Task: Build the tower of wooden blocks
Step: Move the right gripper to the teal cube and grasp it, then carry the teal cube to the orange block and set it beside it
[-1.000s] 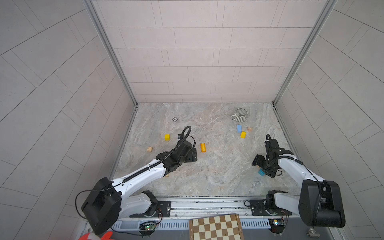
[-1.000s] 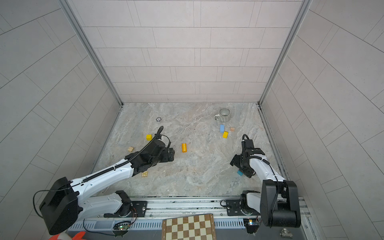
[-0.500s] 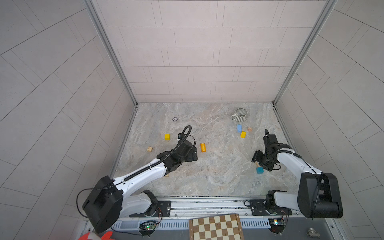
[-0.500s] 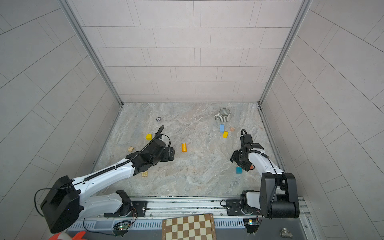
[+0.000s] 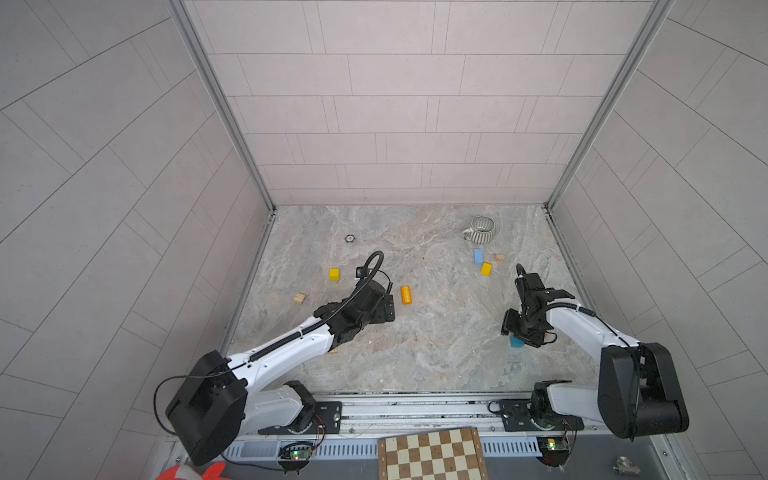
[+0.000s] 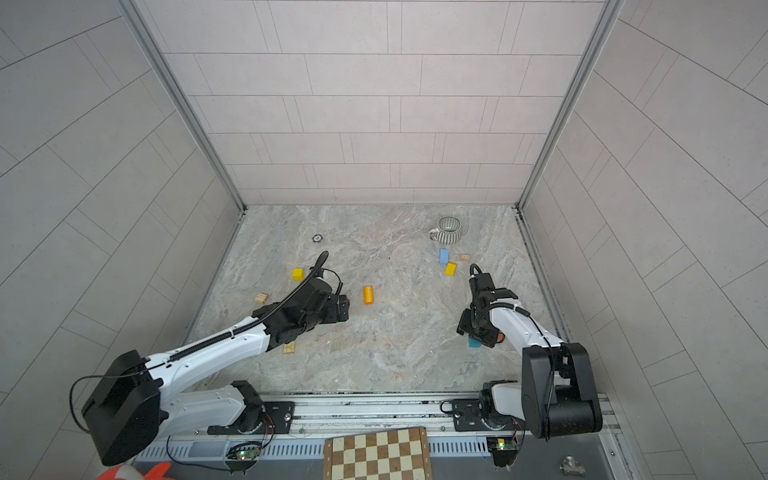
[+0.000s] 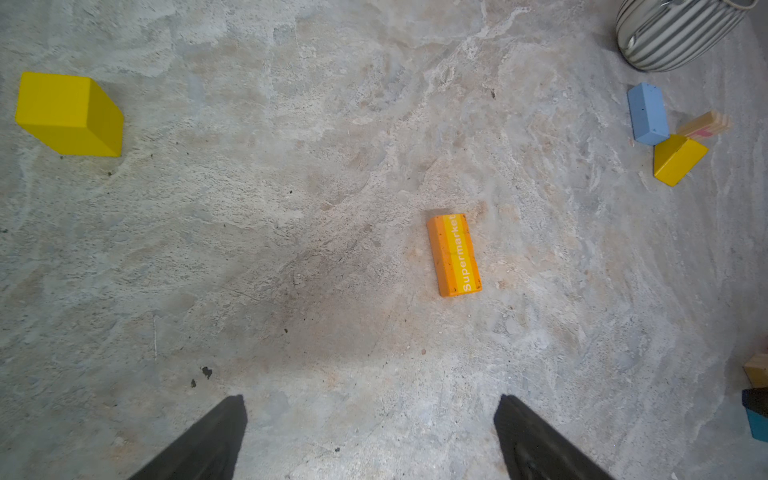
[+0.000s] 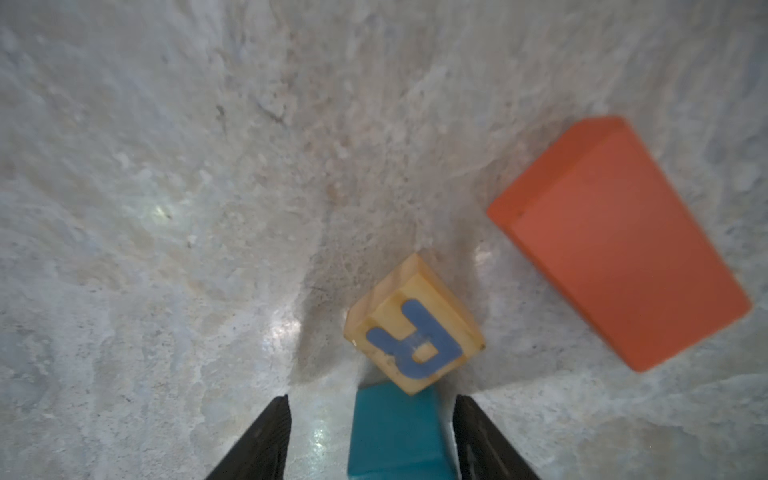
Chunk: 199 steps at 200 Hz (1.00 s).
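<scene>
Where the wood blocks (image 5: pixel 334 274) lie: scattered in loose groups over the marble worktop (image 5: pixel 436 353).
Right end effector (image 8: pixel 372 399): jaws apart, straddling a teal block (image 8: pixel 395 432); one finger sits close against it, with a clear gap at the other.
Beside the teal block: a natural cube (image 8: pixel 413 328) printed with a blue R touches its end; a red-orange block (image 8: pixel 619 245) lies near.
Left end effector (image 7: pixel 372 399): jaws wide apart, empty, near the orange block (image 7: pixel 454 254) printed "Supermarket".
Back right: blue block (image 7: pixel 647 113) and yellow wedge (image 7: pixel 677 160) just beside each other, near the striped mug (image 5: pixel 482 228).
</scene>
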Available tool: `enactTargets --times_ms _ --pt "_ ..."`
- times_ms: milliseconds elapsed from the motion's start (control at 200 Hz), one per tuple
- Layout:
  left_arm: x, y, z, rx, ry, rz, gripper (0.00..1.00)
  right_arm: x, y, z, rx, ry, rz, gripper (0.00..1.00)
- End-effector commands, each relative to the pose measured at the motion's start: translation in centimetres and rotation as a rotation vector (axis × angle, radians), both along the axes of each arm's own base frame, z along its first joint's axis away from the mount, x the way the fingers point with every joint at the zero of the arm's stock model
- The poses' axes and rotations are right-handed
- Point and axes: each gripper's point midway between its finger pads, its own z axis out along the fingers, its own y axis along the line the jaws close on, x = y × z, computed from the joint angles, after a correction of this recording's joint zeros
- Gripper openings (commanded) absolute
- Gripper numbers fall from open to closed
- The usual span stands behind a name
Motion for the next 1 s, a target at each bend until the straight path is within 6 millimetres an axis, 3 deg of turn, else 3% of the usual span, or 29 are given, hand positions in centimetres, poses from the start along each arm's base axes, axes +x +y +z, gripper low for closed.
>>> enactTargets --times_ms 0,430,615,991 --pt "-0.1 0.2 -0.4 0.017 0.004 0.004 1.00 -0.5 -0.5 0.5 -0.049 -0.003 -0.010 0.60" --pt "0.0 0.6 -0.1 0.028 -0.002 0.014 1.00 -0.3 -0.4 0.7 -0.052 -0.018 0.001 0.22" --pt "-0.3 0.8 0.7 0.021 -0.005 0.020 1.00 0.4 0.2 1.7 -0.051 -0.050 0.040 0.15" --pt "-0.9 3.0 3.7 0.051 -0.036 0.073 1.00 5.0 4.6 7.8 -0.100 -0.178 0.289 0.14"
